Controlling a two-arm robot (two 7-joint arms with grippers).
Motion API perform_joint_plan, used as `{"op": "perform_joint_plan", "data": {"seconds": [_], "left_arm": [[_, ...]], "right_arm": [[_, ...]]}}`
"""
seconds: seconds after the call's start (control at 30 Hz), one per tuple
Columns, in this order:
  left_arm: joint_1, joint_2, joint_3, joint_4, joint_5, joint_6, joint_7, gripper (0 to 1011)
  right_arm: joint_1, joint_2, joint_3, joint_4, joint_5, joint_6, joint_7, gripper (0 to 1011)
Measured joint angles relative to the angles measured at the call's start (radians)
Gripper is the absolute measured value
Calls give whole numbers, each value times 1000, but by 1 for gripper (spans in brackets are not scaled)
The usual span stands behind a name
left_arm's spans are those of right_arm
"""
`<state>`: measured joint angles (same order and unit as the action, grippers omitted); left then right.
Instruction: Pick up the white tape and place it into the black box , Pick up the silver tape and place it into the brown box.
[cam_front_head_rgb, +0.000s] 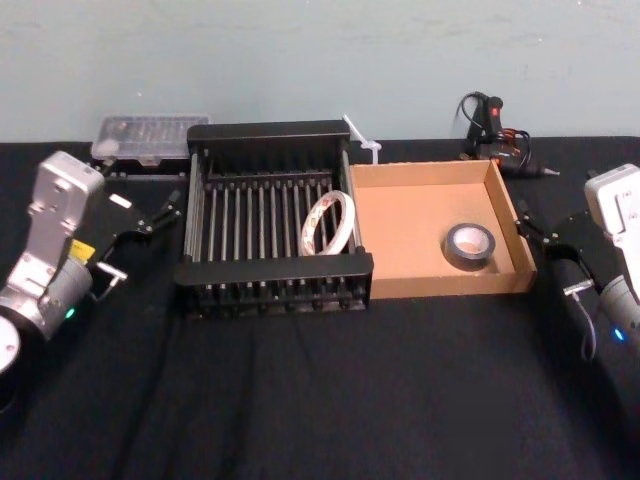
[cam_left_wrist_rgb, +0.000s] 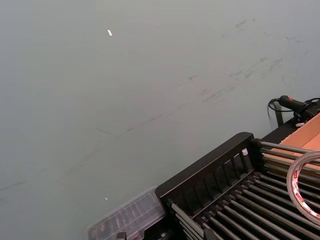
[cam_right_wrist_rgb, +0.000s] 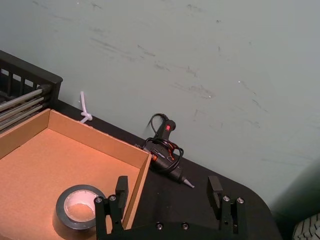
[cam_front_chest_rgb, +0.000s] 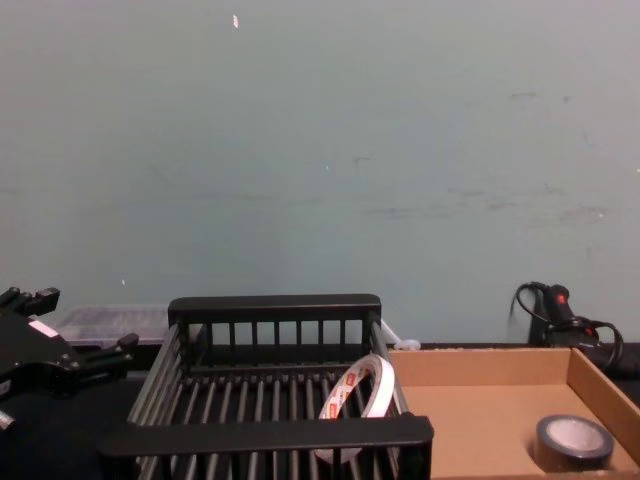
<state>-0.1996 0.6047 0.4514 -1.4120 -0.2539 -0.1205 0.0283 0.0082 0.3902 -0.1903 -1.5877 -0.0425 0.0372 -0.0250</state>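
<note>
The white tape (cam_front_head_rgb: 350, 222) stands on edge inside the black box (cam_front_head_rgb: 270, 268), leaning near its right wall; it also shows in the left wrist view (cam_left_wrist_rgb: 300, 186) and the chest view (cam_front_chest_rgb: 384, 385). On the floor of the brown box (cam_front_head_rgb: 410, 230) the silver tape (cam_front_head_rgb: 468, 262) lies flat near the front right corner. My left gripper (cam_front_head_rgb: 160, 212) hovers open just left of the black box, holding nothing. At the brown box's right wall my right gripper (cam_right_wrist_rgb: 168, 185) is open and empty, with the silver tape (cam_right_wrist_rgb: 65, 220) a little way beyond one finger.
A black glue gun (cam_front_head_rgb: 490, 125) with cables lies behind the brown box at the back right. A clear plastic case (cam_front_head_rgb: 150, 138) sits behind the black box at the back left. A small white plastic piece (cam_front_head_rgb: 362, 140) lies between the boxes at the back. A black cloth covers the table.
</note>
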Motion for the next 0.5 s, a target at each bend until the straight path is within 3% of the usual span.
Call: {"op": "perform_joint_plan", "data": {"seconds": [0.5], "left_arm": [[0,0,0,0,0,0,0,1001]], "right_arm": [[0,0,0,0,0,0,0,1002]]}}
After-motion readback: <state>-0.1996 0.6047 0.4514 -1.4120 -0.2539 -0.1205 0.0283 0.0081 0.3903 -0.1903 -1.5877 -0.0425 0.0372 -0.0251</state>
